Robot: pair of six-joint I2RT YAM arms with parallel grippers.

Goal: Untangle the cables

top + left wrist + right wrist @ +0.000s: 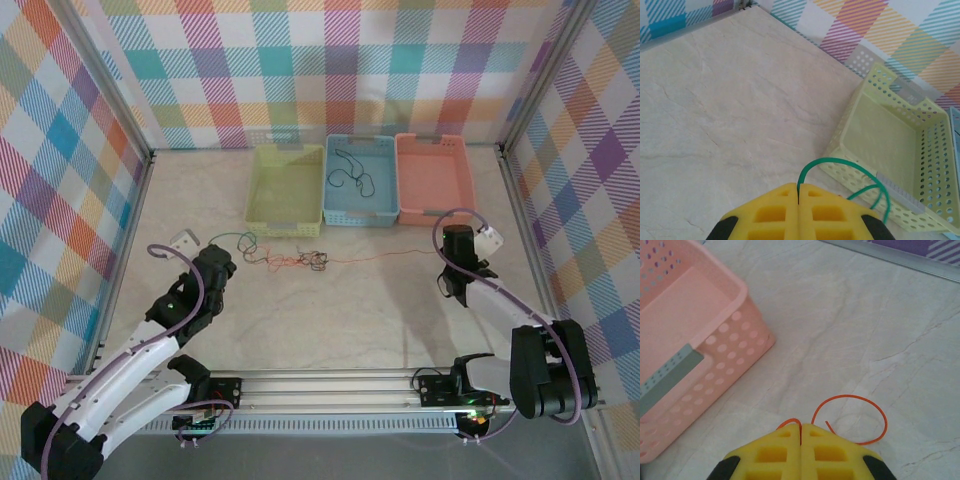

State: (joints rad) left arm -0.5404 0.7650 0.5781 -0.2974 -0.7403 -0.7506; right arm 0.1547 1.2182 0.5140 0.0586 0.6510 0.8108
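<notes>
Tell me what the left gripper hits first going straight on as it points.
Probably the bare table just beside the yellow-green basket: the left gripper, shut on the green cable, looks tilted down. Depth is unclear; the basket's corner may come first.

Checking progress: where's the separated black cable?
Top view: the black cable lies inside the blue basket, the middle one, between the green basket and the pink basket.

Top camera overlooks the table (pixel 330 320) from behind; close wrist cameras share its green basket (pixel 935 145) and pink basket (pixel 740 335)
</notes>
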